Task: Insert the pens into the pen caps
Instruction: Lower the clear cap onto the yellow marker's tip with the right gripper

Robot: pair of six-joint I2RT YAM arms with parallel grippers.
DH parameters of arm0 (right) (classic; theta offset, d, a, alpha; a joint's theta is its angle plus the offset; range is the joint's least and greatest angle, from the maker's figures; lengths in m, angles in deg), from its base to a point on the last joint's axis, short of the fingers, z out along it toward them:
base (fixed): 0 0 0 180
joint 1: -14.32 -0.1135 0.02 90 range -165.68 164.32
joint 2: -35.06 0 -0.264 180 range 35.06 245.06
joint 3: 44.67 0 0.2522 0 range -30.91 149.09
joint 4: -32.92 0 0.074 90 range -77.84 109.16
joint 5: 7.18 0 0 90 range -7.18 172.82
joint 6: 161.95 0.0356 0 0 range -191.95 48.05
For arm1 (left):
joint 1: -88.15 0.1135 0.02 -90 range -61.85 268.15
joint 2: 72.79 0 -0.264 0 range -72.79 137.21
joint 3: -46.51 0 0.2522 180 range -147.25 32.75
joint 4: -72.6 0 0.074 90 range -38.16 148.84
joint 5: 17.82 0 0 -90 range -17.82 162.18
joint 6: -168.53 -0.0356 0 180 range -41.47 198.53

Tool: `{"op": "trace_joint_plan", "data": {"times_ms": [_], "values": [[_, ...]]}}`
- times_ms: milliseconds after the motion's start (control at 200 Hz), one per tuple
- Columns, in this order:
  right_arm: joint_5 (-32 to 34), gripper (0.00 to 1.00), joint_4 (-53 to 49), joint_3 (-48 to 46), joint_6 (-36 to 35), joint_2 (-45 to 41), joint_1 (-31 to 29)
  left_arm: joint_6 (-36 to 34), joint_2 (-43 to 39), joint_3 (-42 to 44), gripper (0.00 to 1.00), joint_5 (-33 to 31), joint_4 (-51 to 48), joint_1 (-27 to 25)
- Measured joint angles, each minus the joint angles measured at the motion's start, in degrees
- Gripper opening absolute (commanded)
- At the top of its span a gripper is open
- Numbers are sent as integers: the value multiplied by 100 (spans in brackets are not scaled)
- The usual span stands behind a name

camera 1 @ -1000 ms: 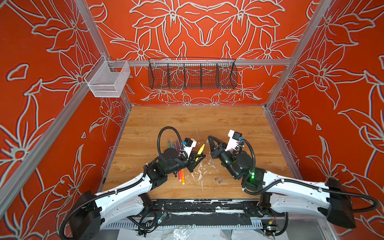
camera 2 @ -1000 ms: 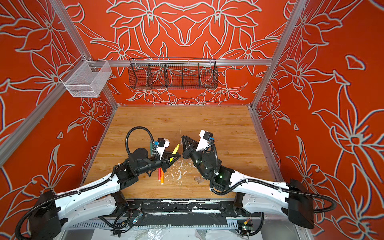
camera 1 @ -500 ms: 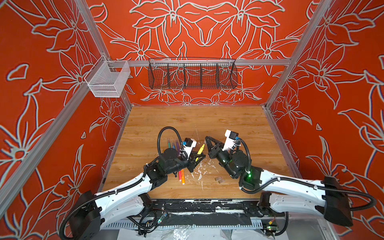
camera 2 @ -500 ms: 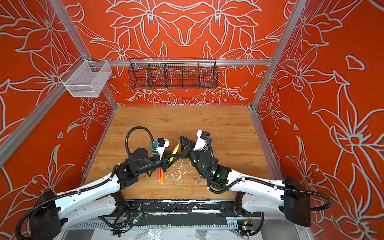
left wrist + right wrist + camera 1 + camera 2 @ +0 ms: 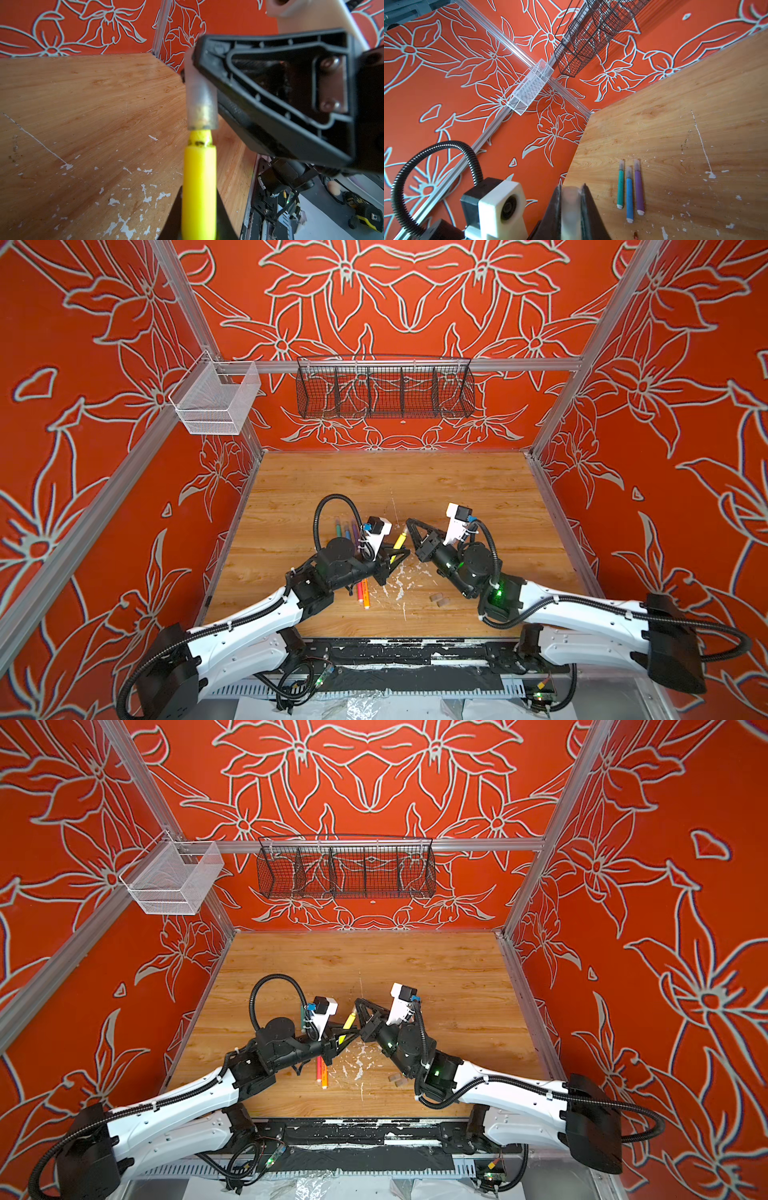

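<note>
Now clamping yellow pen in left gripper and clear pen cap in right gripper, aligned end to end above tabletop, for pushing fully together.

Both top views look steeply down from high above the near edge, covering the whole tabletop. Left wrist view: close along the yellow pen, facing the far-right corner. Right wrist view: close over a cap, facing the far-left corner.

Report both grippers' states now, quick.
Left gripper: shut on the yellow pen.
Right gripper: shut on a clear pen cap, which sits partly over the pen's tip.
</note>
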State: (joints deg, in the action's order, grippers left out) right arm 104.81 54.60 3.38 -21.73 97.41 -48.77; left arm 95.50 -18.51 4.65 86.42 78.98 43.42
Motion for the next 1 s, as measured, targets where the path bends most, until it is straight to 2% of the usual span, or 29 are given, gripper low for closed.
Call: {"op": "trace_joint_plan", "data": {"times_ms": [325,616,966,1001], "values": [[-162,0,186,-201,46,35,2,90,-9,94,0,85,-35,0],[-262,0,798,-743,144,-50,-68,129,-57,278,0,243,-37,-35],[-278,0,1381,-780,74,208,-160,284,-262,380,0,286,13,35],[-260,3,1399,-780,55,208,-186,293,-289,391,0,313,15,44]]}}
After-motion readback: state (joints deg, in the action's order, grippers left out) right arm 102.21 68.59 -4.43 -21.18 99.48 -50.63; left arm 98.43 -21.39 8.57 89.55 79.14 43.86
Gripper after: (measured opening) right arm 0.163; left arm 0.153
